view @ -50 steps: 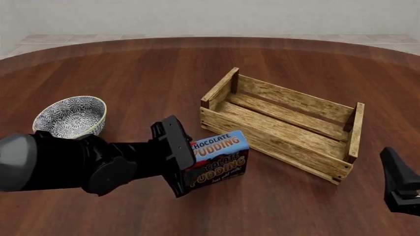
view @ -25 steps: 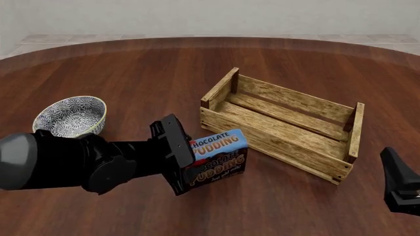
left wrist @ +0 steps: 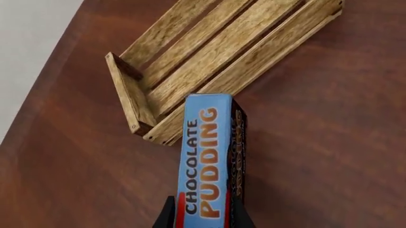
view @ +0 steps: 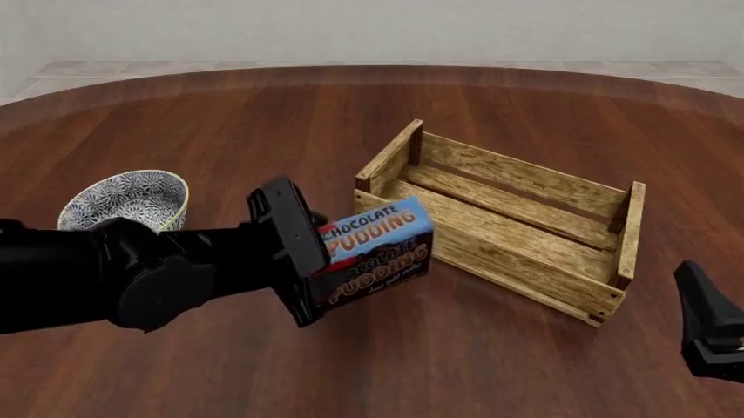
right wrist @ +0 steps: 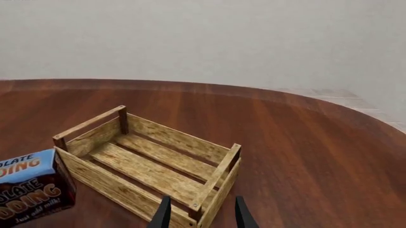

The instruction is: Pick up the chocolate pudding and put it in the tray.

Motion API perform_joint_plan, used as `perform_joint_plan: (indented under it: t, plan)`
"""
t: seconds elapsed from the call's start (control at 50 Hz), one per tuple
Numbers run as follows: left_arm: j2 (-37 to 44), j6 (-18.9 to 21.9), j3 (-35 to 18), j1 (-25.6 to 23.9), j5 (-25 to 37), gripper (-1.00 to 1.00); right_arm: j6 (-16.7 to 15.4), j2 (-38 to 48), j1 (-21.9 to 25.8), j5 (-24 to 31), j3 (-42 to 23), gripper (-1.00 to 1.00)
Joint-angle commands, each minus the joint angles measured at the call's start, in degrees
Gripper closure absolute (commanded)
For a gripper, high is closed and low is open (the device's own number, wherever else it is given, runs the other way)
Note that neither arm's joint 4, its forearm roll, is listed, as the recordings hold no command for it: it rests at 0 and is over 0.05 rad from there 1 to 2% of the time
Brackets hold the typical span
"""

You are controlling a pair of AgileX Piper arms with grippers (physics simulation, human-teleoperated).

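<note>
— Where's the left claw (view: 316, 261) at?

— Clamped on the chocolate pudding (view: 375, 251); from the wrist camera its two fingertips (left wrist: 166, 216) pinch the carton's narrow sides. The box hangs above the desk (view: 233, 139), tilted, blue band up, just beside the near-left corner of the tray (view: 503, 261).

— Touching the wood?

— I cannot tell from here; it sits right against the front slat's end in the front view, but it looks a bit nearer us.

— And the right claw (right wrist: 199, 216)?

— Low at the desk's near right, its fingers parted with nothing between them, pointing at the tray's right end post.

— Room to move?

— The tray is open on top, slatted floor bare. A patterned bowl (view: 125, 205) stands well apart on the left. Wide dark wood all round, curved far edge, pale floor and wall beyond.
</note>
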Motion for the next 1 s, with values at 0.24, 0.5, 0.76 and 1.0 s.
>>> perform_joint_plan:
  t: [0.24,0.5,0.76,1.0]
  plan:
    - [-7.30,5.11,-6.83,-2.45,7.87,1.00,0.72,-0.73,-0.05,0.41,-0.01,-1.00]
    - [-6.21,8.27,-13.99,-3.38,11.73,1.00,1.51,-1.27,-0.09,0.72,-0.02,-1.00]
    - [-3.47,8.67,-20.97,-3.19,12.00,1.00,2.15,-1.66,-0.09,0.93,-0.03,-1.00]
    - [1.74,8.09,-25.25,-4.11,8.90,1.00,2.28,-1.93,0.08,1.09,-0.03,-1.00]
